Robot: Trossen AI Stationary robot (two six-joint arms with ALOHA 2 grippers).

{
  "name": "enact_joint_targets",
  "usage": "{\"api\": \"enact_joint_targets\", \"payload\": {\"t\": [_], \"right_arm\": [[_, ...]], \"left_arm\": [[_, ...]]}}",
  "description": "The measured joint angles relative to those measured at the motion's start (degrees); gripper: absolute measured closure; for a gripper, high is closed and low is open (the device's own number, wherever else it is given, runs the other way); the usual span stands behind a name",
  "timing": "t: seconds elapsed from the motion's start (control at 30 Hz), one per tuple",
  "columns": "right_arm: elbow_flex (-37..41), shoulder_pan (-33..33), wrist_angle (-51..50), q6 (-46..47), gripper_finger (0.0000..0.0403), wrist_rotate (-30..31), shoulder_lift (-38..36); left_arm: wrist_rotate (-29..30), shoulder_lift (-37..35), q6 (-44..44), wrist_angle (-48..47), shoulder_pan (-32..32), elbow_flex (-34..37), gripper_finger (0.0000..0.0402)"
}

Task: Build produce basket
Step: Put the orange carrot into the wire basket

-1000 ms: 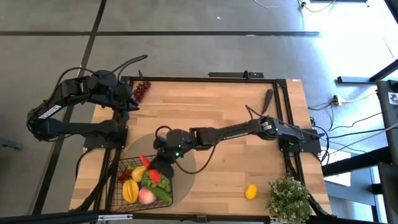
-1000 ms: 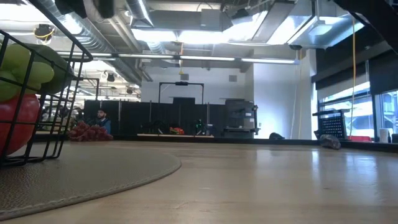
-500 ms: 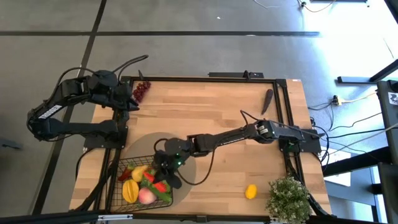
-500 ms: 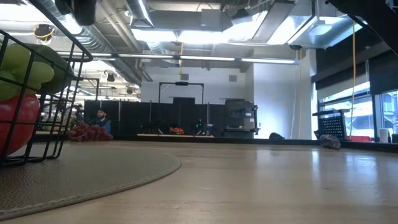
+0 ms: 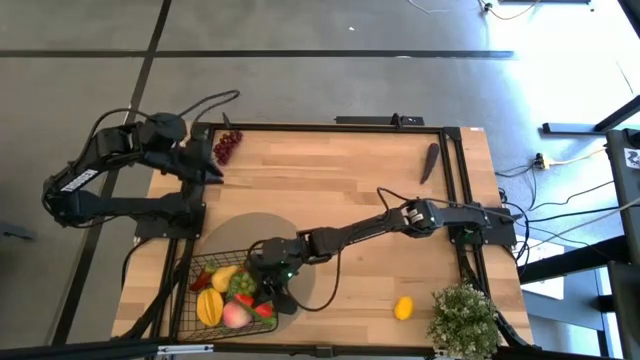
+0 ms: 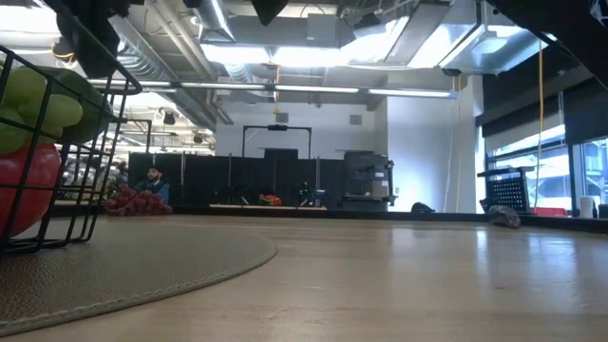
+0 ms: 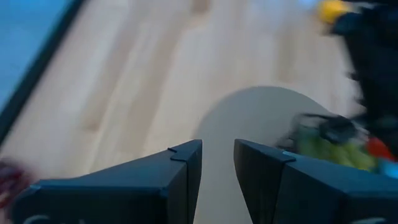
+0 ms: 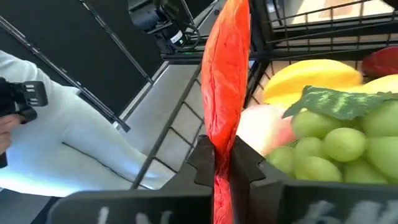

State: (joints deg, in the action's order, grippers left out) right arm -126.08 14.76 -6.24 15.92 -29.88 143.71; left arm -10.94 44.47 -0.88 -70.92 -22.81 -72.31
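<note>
The black wire basket stands on the round tan mat at the table's near left. It holds green grapes, yellow fruits, a pink peach and a red apple. My right gripper reaches over the basket's right half, shut on a red chili. My left gripper hovers at the table's far left with a narrow gap between its fingers, close to the purple grapes. A lemon and an eggplant lie on the bare wood. My right gripper pinches the red chili between its two fingers, which lie across its length. The longer part of the chili sticks out ahead of the fingertips, lifted clear above the fruit in the basket. The arm comes from the table's right, slanting down.
The tan mat lies under the basket. A bushy potted plant stands at the near right corner. Bare wood stretches across the middle and far side of the table. A person in white shows beyond the basket.
My right gripper has moved toward the near edge, from the basket's far right corner to over its fruit, carrying the red chili along. The basket and the other fruit have stayed in place.
</note>
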Motion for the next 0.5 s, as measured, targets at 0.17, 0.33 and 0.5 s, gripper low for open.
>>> {"api": "enact_joint_targets", "payload": {"t": [0.17,0.33,0.5], "right_arm": [[0.0,-0.31,0.09,-0.21,0.0398,0.48,0.64],[0.0,-0.2,0.23,-2.08,0.0398,2.92,0.64],[0.0,-0.22,0.16,-1.45,0.0394,3.15,0.64]], "left_arm": [[-11.32,0.0,-5.38,-0.19,0.0,-0.02,0.0318],[-21.69,0.0,-8.3,-0.19,0.02,-0.02,0.0318],[-22.65,0.02,-8.27,-0.19,0.0,-0.02,0.0318]]}}
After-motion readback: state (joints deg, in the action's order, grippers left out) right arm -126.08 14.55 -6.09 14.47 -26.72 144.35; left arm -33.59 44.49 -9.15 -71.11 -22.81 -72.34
